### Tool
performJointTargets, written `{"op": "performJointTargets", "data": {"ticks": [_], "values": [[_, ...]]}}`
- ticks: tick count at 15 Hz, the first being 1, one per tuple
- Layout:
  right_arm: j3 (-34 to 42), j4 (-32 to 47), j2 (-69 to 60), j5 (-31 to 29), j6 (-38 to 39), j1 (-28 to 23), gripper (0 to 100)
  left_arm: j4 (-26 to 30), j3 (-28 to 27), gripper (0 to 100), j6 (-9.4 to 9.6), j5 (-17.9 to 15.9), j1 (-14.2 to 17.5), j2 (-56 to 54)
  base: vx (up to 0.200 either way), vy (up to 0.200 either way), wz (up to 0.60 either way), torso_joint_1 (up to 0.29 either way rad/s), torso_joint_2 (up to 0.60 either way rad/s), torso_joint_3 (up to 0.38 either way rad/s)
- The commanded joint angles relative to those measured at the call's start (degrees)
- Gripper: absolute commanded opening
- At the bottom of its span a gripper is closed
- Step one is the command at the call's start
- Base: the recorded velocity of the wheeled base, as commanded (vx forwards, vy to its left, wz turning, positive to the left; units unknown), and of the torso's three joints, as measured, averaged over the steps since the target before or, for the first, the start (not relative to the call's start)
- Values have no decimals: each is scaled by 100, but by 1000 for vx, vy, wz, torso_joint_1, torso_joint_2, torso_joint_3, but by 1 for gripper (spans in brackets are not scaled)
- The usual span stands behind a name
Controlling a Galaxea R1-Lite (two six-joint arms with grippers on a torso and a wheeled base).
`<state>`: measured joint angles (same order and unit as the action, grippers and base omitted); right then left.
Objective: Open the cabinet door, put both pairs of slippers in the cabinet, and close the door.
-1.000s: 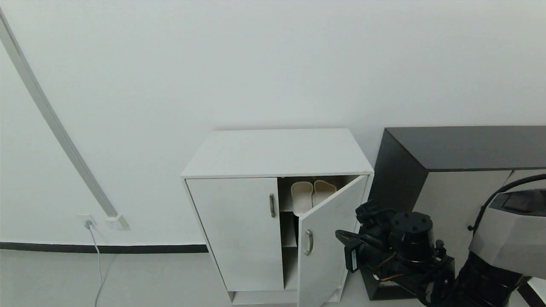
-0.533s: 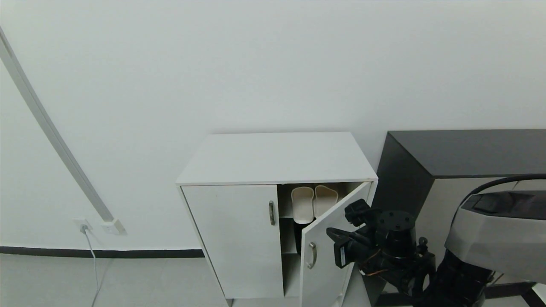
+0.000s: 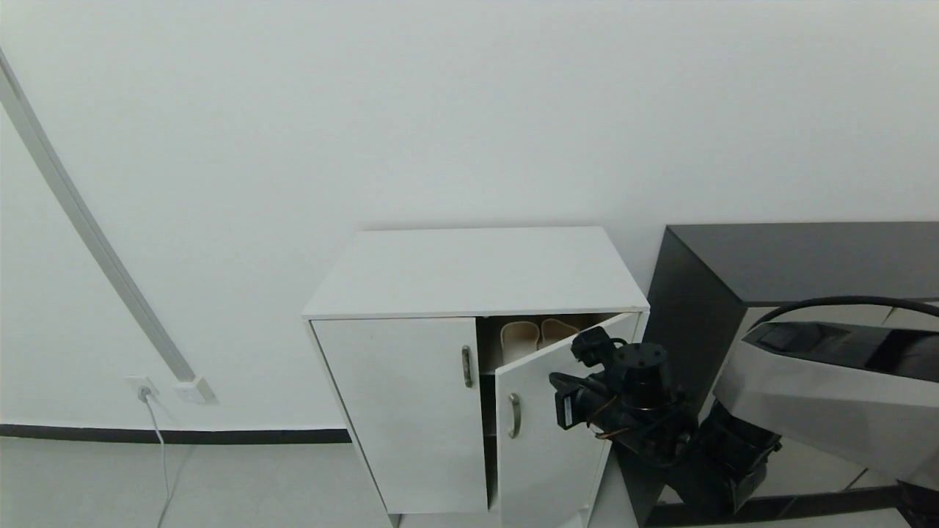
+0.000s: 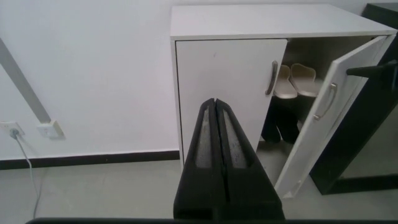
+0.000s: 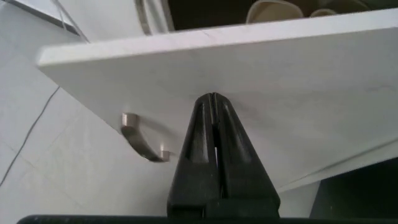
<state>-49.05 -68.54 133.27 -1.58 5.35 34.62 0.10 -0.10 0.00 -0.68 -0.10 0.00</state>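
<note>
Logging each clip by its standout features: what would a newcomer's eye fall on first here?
A white cabinet stands against the wall, its right door ajar and its left door shut. A pale pair of slippers lies on the top shelf in the gap. The right gripper, fingers shut, seems to press its tip on the open door's outer face near the handle; the left gripper, also shut, hangs in front of the cabinet.

You see a white wall (image 3: 469, 110), a grey floor (image 3: 220, 484), a black strip (image 3: 176, 435) between them, a low socket (image 3: 143, 385) with a cord (image 3: 165, 462), and a dark cupboard (image 3: 799, 257) on the right.
</note>
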Motion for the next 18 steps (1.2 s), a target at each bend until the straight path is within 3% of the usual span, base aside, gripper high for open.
{"op": "performJointTargets", "data": {"ticks": [1,6,18], "values": [[-315,104,235,-9,1,-34,0,-1,1,0,0,-2,1,0,0,0,0,0,0,0],[-1010,341,595,-17,1,-113,0,-1,1,0,0,-2,1,0,0,0,0,0,0,0],[-1809,675,955,-26,1,-421,0,-1,1,0,0,-11,1,0,0,0,0,0,0,0]]}}
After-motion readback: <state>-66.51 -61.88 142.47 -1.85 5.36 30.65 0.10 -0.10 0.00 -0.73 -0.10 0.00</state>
